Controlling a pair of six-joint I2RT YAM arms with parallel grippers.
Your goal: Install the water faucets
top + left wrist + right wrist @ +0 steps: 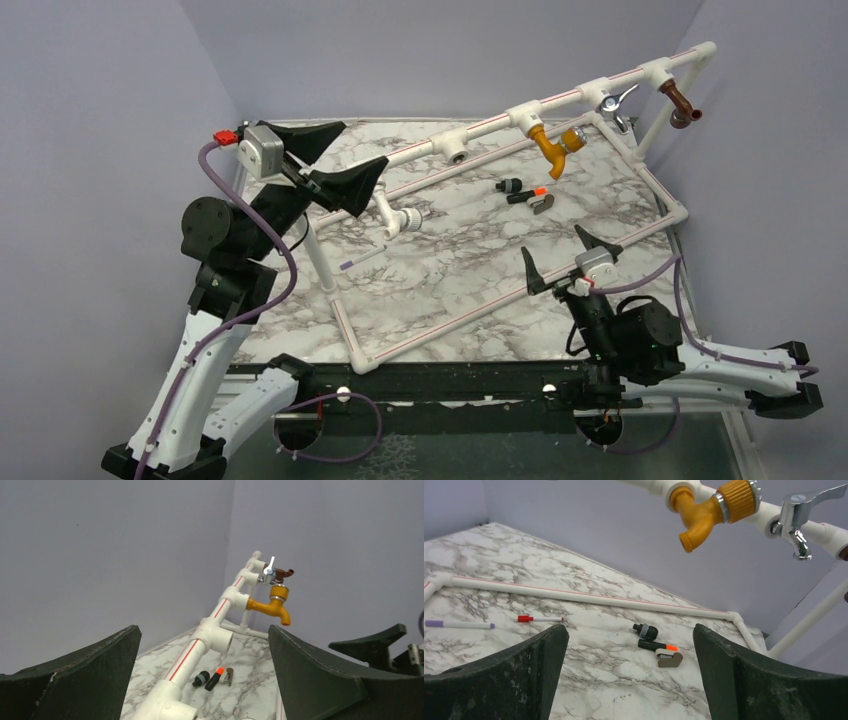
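Observation:
A white pipe frame [480, 128] stands on the marble table. On its top rail sit a mustard-yellow faucet [553, 146], a chrome-levered faucet [614, 101] and a brown faucet [681, 104]. A white faucet with a silvery knob [398, 218] hangs at the rail's left end, just under my left gripper [365, 143], which is open and empty. One tee socket [456, 152] is bare. A black-and-orange marker [527, 194] lies on the table beside a small black piece [509, 185]. My right gripper [553, 241] is open and empty above the frame's front rail. The right wrist view shows the black-and-orange marker [658, 646] ahead between its fingers.
A purple-capped pen [360, 262] lies inside the frame on the left, and a red-capped pen [539, 619] lies near it. A grey-brown stapler [670, 658] rests against the black-and-orange marker. Grey walls close the back and both sides.

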